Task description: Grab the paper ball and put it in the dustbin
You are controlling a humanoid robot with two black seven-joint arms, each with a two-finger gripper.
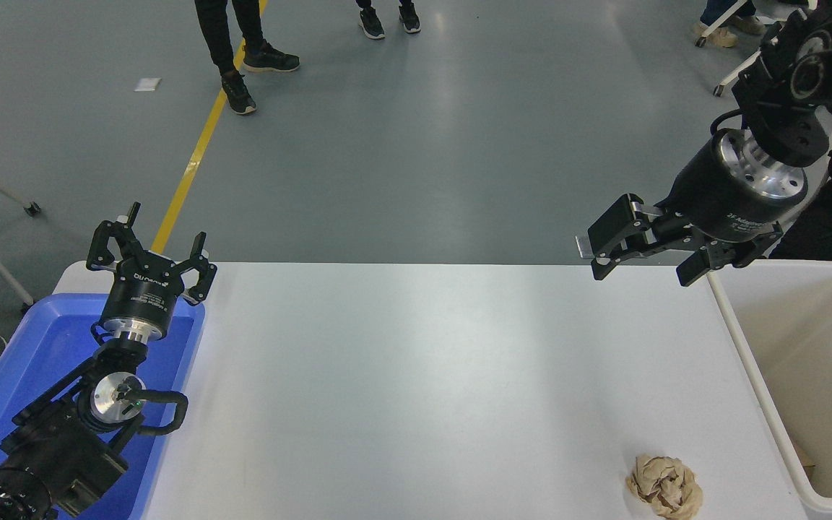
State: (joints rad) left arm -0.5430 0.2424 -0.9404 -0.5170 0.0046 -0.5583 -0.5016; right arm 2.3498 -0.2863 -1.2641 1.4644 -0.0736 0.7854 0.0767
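The paper ball (pixel 664 487) sits right at the near edge of the white tabletop (pixel 416 375), over toward the right side, all crumpled and tan. Nothing's touching it. Just to its right is the dustbin (pixel 763 404), a big off-white bin with cream inner walls, running along the tabletop's right edge; the ball is near its rim but still outside it.

Over at the lower left, the left arm is parked above a blue tray (pixel 19 361), and its left claw (pixel 149 249) points away from the camera with its fingers spread open, holding nothing.

Farther back, the right claw (pixel 640 260) hangs in the air around the tabletop's far right corner, close to the bin's far end. It's wide open too, empty, fingers pointing left and down. It's well apart from the ball, pretty much the whole depth of the tabletop away.

Beyond that is grey floor with a yellow line (pixel 196 155), and a person's legs (pixel 232 43) up top.
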